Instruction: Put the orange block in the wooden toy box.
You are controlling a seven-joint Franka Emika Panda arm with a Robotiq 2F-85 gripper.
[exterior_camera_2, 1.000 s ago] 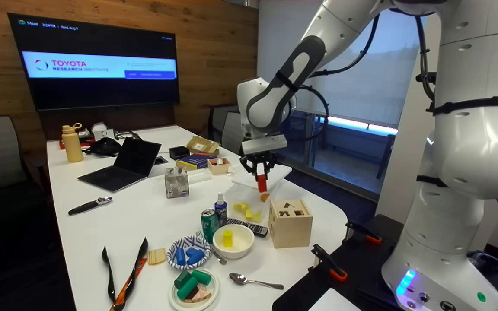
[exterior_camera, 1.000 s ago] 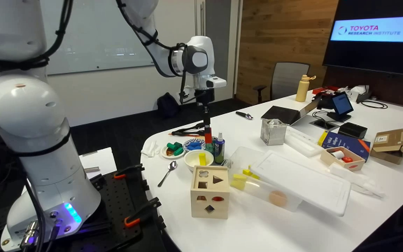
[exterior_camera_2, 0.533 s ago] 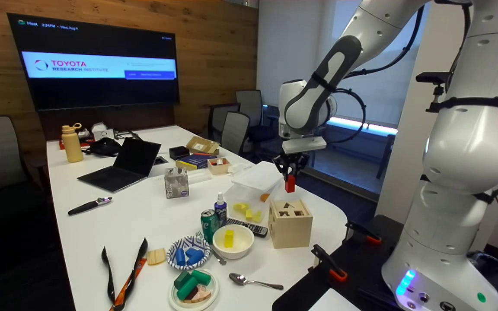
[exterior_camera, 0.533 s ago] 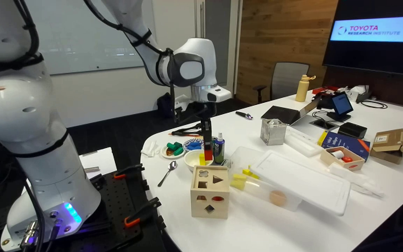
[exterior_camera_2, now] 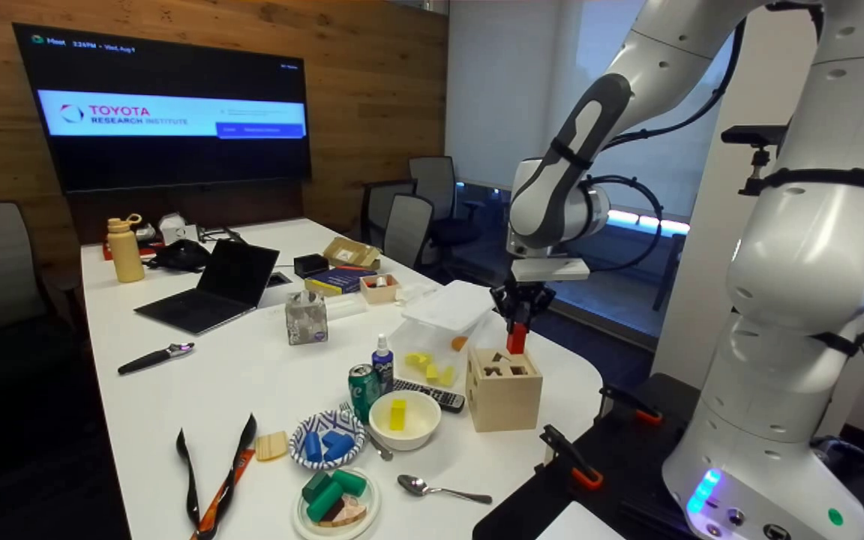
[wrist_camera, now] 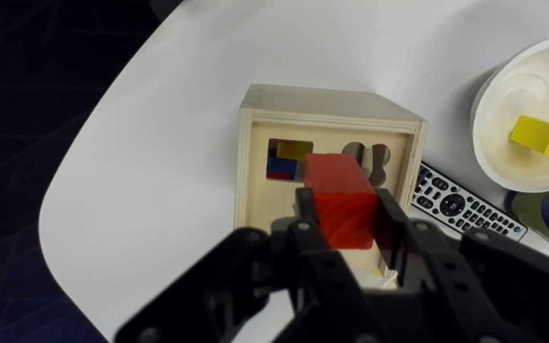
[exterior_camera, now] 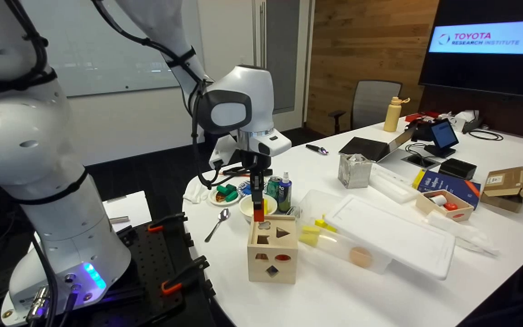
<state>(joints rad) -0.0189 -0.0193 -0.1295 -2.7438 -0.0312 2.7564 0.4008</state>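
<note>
A robot arm (exterior_camera_2: 597,150) holds a red-orange block (wrist_camera: 341,205) over a wooden shape-sorter toy box (exterior_camera_2: 505,401) on a white surface (exterior_camera: 334,299).
The jaws pinch the block from both sides, as the wrist view shows; it hangs above the box's cut-out top, and whether the two touch cannot be told. Yellow, blue and red show through a square hole (wrist_camera: 289,160) there. Just beside the box lies a remote control (wrist_camera: 465,207), near a green can (exterior_camera_2: 361,394), a spray bottle (exterior_camera_2: 383,367) and a white bowl (exterior_camera_2: 426,416) holding one yellow block (exterior_camera_2: 397,414). Blue blocks (exterior_camera_2: 339,447) sit in a patterned bowl (exterior_camera_2: 327,418), green blocks (exterior_camera_2: 326,500) on a plate (exterior_camera_2: 374,501). A clear plastic bin (exterior_camera: 337,252) with a white lid (exterior_camera: 391,236) tilted across it also stands near the box.
</note>
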